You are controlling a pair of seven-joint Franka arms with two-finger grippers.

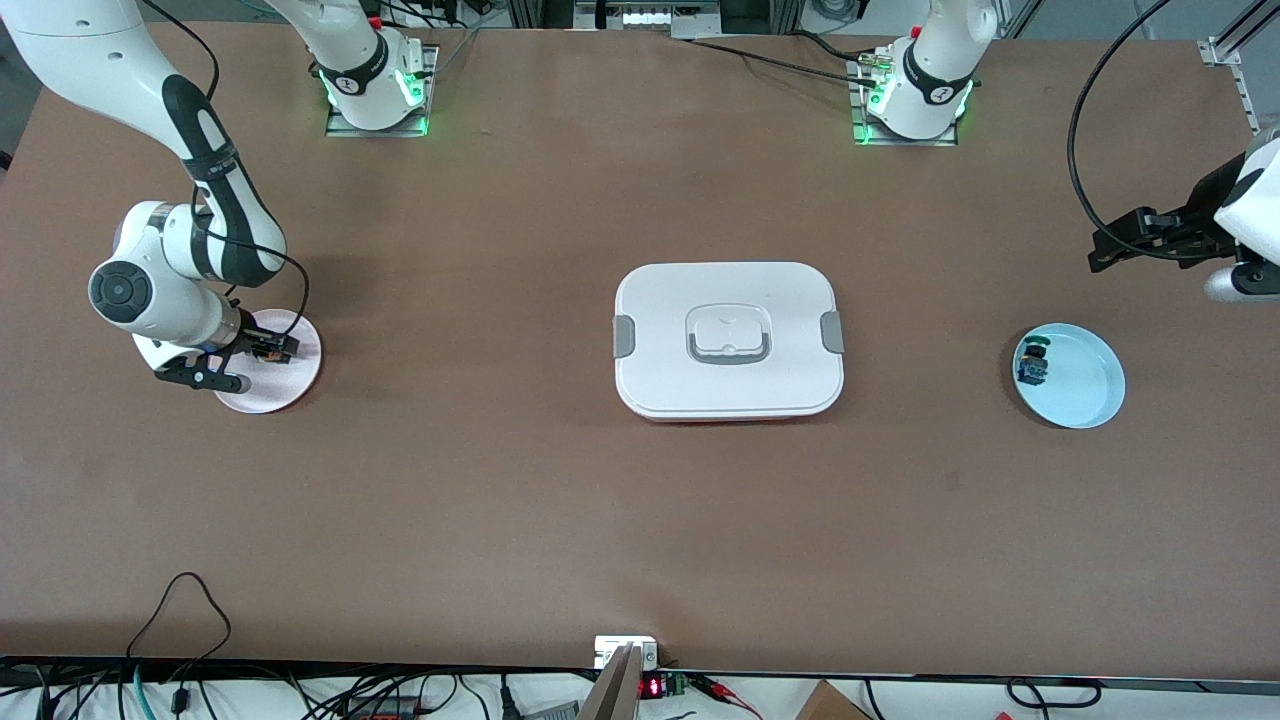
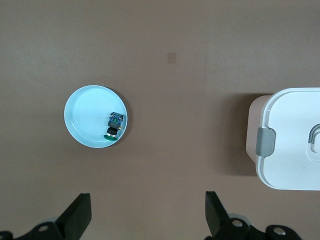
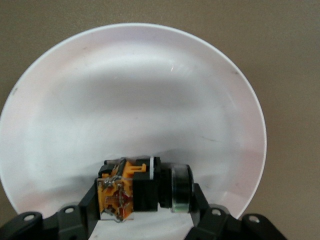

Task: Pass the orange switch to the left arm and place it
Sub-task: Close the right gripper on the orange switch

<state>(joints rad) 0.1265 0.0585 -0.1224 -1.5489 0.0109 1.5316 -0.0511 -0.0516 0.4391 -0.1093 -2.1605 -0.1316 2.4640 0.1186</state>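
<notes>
front view: right gripper [image 1: 262,352] low over pink plate [image 1: 300,385]; white box [image 1: 729,340] mid-table; left gripper [image 1: 1125,240] waits above blue plate [image 1: 1085,390].
left wrist view: fingers [image 2: 80,216] apart, blue-and-green component [image 2: 114,123] in blue plate.
right wrist view: fingers [image 3: 90,207] clamped on orange switch [image 3: 142,187] on pink plate.

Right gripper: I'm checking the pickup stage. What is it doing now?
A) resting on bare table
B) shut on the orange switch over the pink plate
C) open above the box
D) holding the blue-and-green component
B: the right gripper has its fingers closed on the orange switch over the pink plate.
</notes>
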